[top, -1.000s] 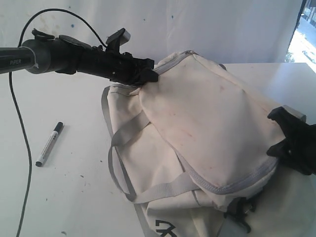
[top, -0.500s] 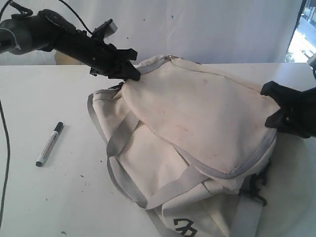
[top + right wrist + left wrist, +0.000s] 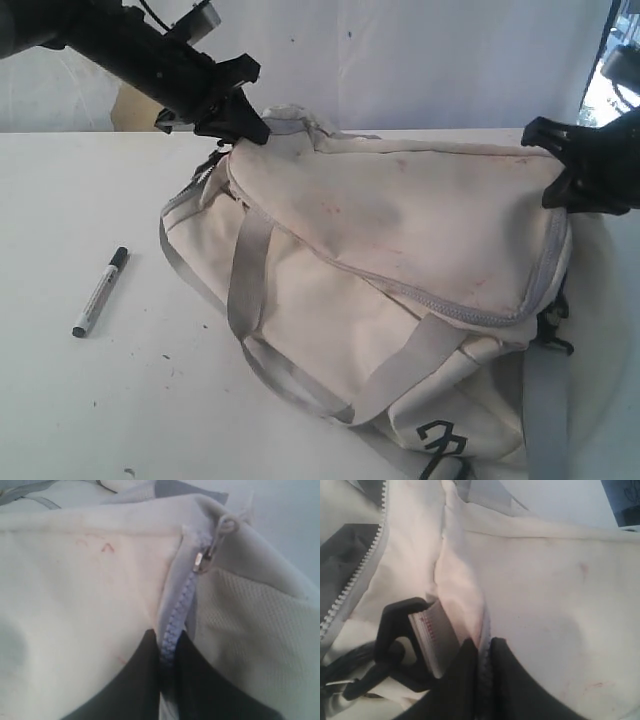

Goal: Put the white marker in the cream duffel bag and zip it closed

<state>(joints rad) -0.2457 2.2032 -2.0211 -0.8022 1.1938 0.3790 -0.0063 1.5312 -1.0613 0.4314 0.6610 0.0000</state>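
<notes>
The cream duffel bag (image 3: 400, 250) lies across the table with its stained top flap stretched between both grippers. My left gripper (image 3: 248, 128) is shut on the flap's zipper edge (image 3: 484, 645) at the bag's far left corner, beside a black clip (image 3: 395, 640). My right gripper (image 3: 560, 165) is shut on the zipper edge (image 3: 172, 630) at the bag's right end, just below the metal zipper pull (image 3: 200, 560). The white marker (image 3: 100, 292) with its black cap lies on the table left of the bag, apart from both grippers.
Grey webbing handles (image 3: 250, 270) drape over the bag's front. A grey strap (image 3: 545, 420) hangs at the lower right. A white backdrop (image 3: 420, 60) stands behind the table (image 3: 80, 400). A brown cardboard piece (image 3: 135, 108) shows behind the left arm.
Both grippers have risen and moved apart, pulling the flap flat and taut. The bag has shifted left and turned. The marker has not moved.
</notes>
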